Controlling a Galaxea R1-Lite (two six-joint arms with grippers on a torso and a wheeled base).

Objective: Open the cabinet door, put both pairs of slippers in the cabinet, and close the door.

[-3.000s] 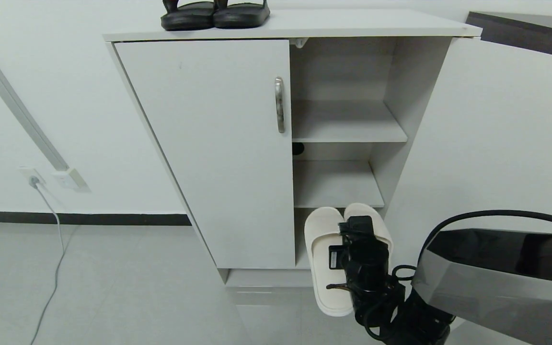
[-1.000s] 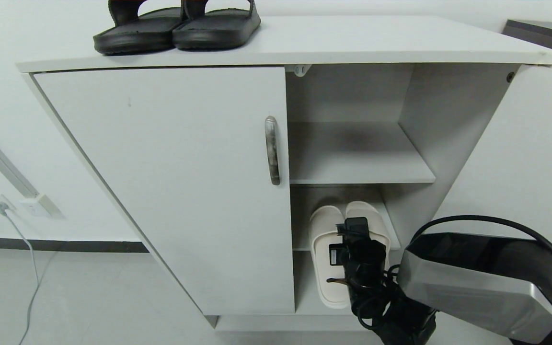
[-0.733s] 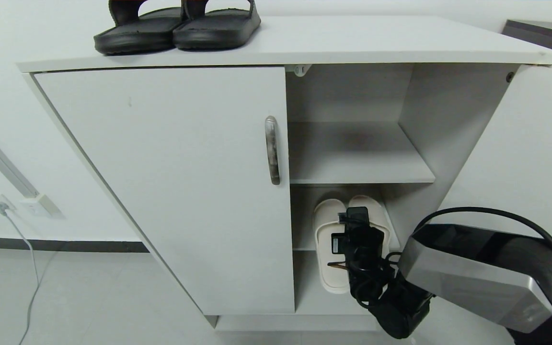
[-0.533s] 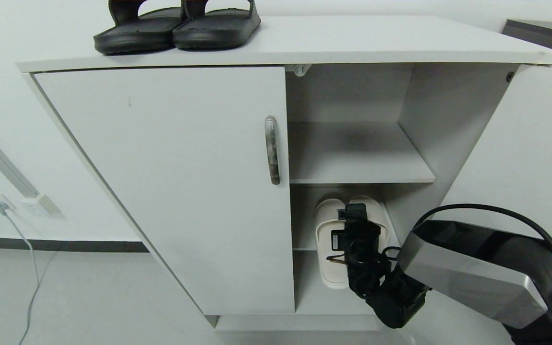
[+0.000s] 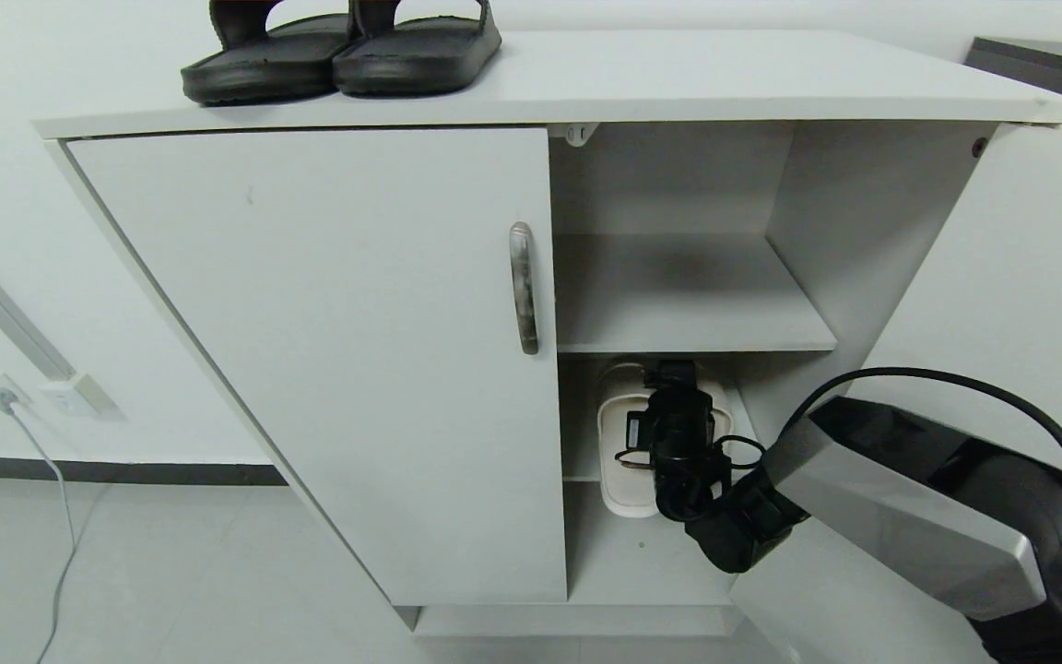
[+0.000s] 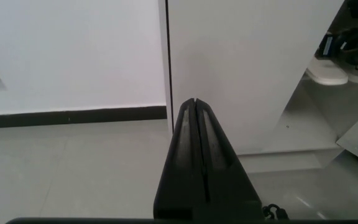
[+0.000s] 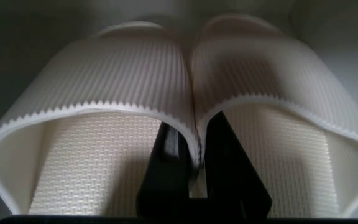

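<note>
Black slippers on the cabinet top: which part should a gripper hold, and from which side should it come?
Probably pinch the two inner edges where the black slippers touch, coming from the front, the heel side. They lie side by side, soles down, near the front edge of the cabinet top, with straps at the far end. One pinch could carry both.

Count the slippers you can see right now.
4. Two black slippers sit side by side on the cabinet top; two white slippers are pinched together in the right pincer, partway in beneath the upper shelf.
</note>
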